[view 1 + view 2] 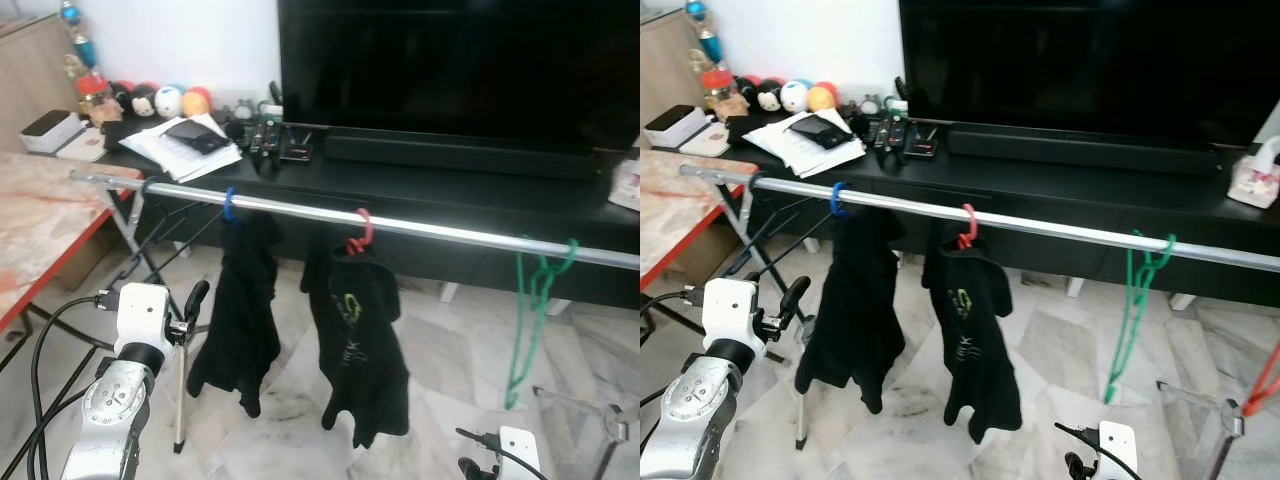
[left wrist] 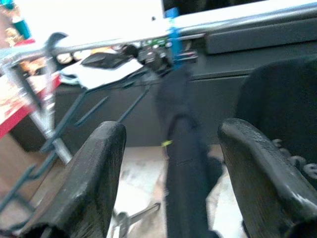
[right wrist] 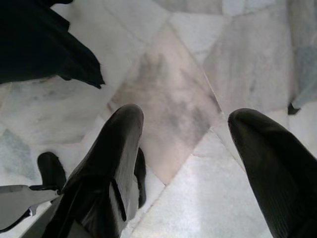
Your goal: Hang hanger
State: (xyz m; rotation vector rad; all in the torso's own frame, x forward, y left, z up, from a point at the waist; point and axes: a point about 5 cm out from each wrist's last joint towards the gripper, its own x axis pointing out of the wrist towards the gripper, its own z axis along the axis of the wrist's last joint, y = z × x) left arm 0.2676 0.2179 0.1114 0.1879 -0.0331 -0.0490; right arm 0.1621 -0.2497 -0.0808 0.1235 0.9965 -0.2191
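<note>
A silver rail (image 1: 450,231) runs across in front of me. On it hang a blue hanger (image 1: 229,205) with a black garment (image 1: 242,310), a red hanger (image 1: 358,231) with another black garment (image 1: 362,350), and a bare green hanger (image 1: 533,290) further right. My left gripper (image 1: 195,298) is raised below the rail's left end, just left of the blue hanger's garment. In the left wrist view it is open (image 2: 170,130) and empty, looking at that garment. My right gripper (image 3: 188,116) is low, open and empty, facing the marble floor.
Behind the rail stands a black TV console (image 1: 470,190) with a large TV (image 1: 460,60), papers (image 1: 180,148) and small items. A red-edged table (image 1: 40,230) is at my left. The rack's stand legs (image 1: 180,400) are near my left arm; another stand (image 1: 1230,425) is low right.
</note>
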